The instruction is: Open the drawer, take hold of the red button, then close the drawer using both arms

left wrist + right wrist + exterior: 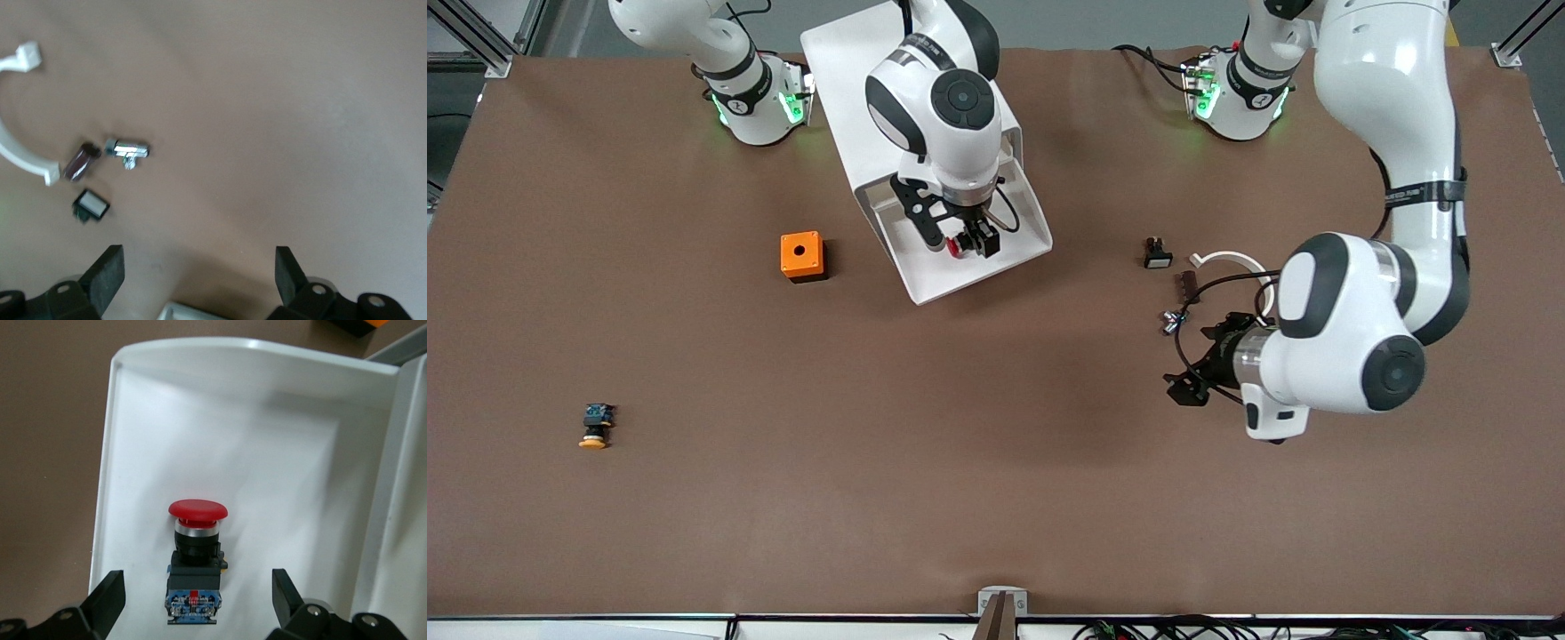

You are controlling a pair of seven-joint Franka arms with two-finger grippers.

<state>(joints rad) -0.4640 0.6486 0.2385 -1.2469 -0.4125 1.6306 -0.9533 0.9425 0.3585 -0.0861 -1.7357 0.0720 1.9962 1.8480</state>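
**In the pulled-out drawer: red button between spread tool fingers**

Over the brown bench, the left tool waits with fingers spread wide, holding nothing. Farther back, the right tool hangs spread wide over the drawer, straddling the button without touching it. The button lies flat on the drawer floor, red cap pointing toward the drawer's left side wall.

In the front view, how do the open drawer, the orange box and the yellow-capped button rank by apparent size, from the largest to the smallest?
1. The drawer, pulled out under the right tool, is by far the largest.
2. The orange box.
3. The yellow-capped button, smallest, though it lies nearest to the front camera.
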